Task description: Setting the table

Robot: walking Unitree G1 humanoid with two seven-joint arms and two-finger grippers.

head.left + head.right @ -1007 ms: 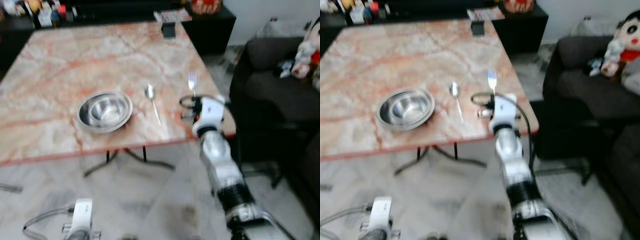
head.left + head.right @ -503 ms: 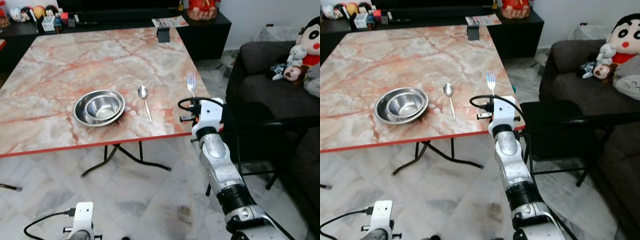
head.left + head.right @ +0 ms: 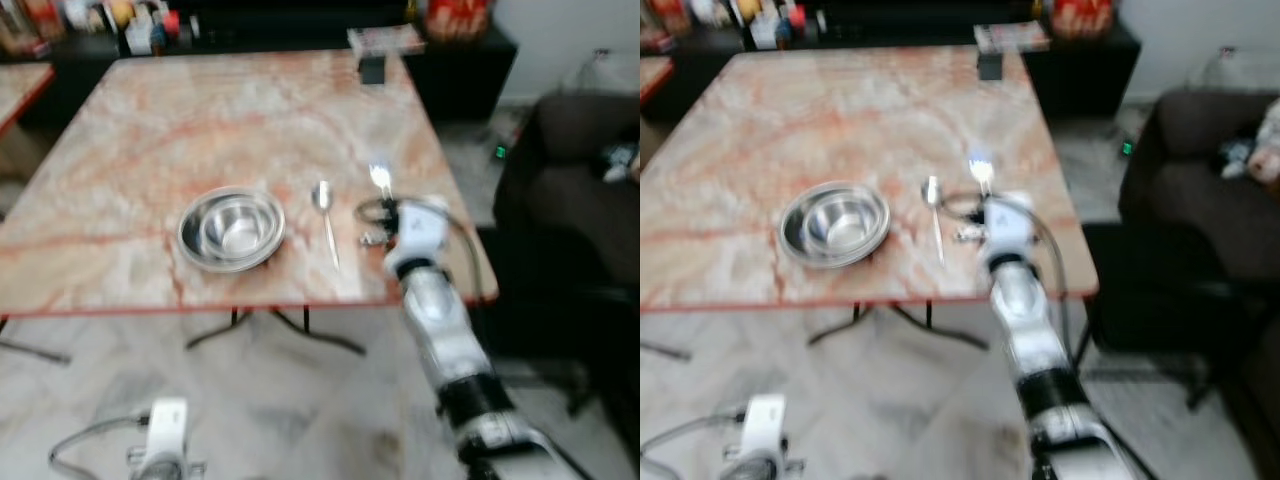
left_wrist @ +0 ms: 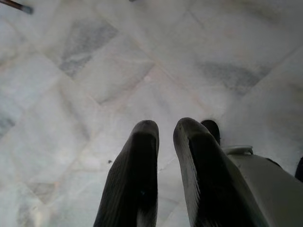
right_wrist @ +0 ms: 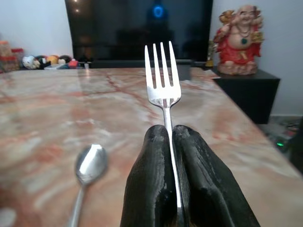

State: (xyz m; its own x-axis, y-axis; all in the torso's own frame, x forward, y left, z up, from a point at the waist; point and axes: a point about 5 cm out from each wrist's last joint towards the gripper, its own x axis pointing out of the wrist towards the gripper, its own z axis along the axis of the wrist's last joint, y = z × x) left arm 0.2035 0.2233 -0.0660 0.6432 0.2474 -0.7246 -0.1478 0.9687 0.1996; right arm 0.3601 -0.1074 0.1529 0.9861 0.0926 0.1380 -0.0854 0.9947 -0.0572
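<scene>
The left gripper (image 4: 163,142) hangs idle over the floor (image 4: 94,71), its fingers nearly together with a thin gap and nothing between them.

On the table (image 3: 150,130), from left to right: the bowl (image 3: 231,228) near the front edge, the spoon (image 3: 325,205) just beside it with its handle toward the robot, then the fork (image 5: 163,90). The right gripper (image 5: 171,142) is pressed together on the fork's handle, tines pointing away from the robot and up off the marble, in the wrist view. In the head views the fork sits above the table just right of the spoon, apart from it. Both head views are blurred.

Step in hand, by my judgement: laying the fork down beside the spoon. To do it well:
- Lower the wrist until the handle is flat to the tabletop before letting go; released tilted, the fork is likely to drop and bounce.
- Keep it parallel to the spoon, with a clear gap, and well in from the right edge.
- Withdraw straight back along the handle so the fingers do not drag it.

Writing and brands: none legible. A dark screen (image 5: 137,28) and a red figurine (image 5: 239,40) stand behind the table; neither shows readable text.
</scene>
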